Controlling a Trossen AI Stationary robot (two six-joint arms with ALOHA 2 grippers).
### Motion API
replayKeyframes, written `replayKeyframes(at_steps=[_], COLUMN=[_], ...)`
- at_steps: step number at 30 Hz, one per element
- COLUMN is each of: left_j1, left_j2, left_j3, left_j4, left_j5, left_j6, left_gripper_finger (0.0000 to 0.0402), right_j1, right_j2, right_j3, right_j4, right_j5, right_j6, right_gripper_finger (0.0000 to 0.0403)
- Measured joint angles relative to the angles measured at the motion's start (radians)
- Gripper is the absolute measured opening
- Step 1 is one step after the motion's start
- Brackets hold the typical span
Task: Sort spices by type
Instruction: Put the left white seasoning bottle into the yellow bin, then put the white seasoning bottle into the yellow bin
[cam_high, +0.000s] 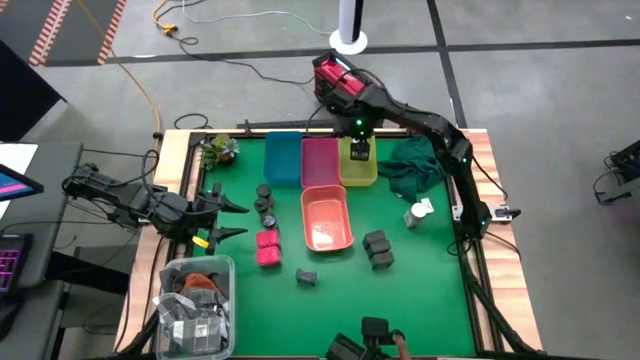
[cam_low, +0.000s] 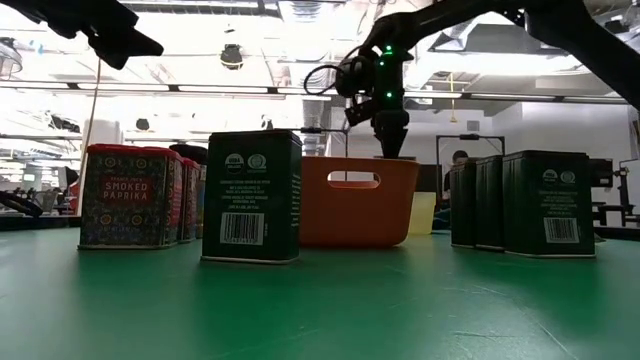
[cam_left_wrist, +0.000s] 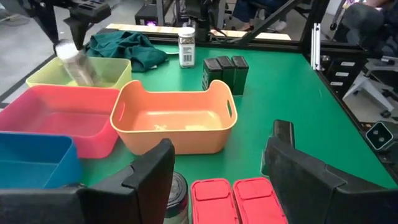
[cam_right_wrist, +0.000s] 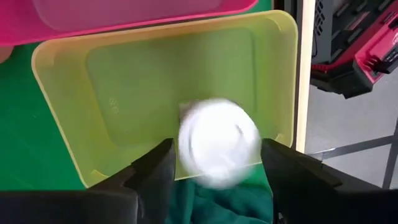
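The right tool (cam_high: 359, 150) hangs over the yellow bin (cam_high: 371, 178), parted beside a white-capped bottle (cam_right_wrist: 217, 149). The left tool (cam_high: 228, 219) waits open near the magenta blocks (cam_high: 267, 248).

Dark jointed arms; green status light

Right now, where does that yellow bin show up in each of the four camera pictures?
High view: yellow bin at the far end of the bin row, under the right gripper.
Low view: pale sliver behind the salmon bin.
Left wrist view: far corner.
Right wrist view: fills the middle.
Shared landmark: the neighbouring pink bin.
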Motion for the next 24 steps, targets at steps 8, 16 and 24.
replayKeyframes(at_steps=[8,16,24], left_j1=[0.000,0.000,0.000], left_j2=[0.000,0.000,0.000], left_j3=[0.000,0.000,0.000], left_j4=[-0.014,-0.018,-0.058], left_j5=[0.052,0.052,0.117], left_j6=[-0.023,-0.030,-0.094], left_gripper_finger=[0.0239,0.0239,0.0239], right_j1=[-0.001,0.034,0.151], right_j2=[0.010,-0.104,-0.246], right_j3=[0.000,0.037,-0.151], right_j4=[-0.021,-0.169,-0.180], right_j5=[0.064,0.077,-0.031], right_j6=[0.020,0.124,0.281], right_gripper_finger=[0.0300,0.0307,0.0307])
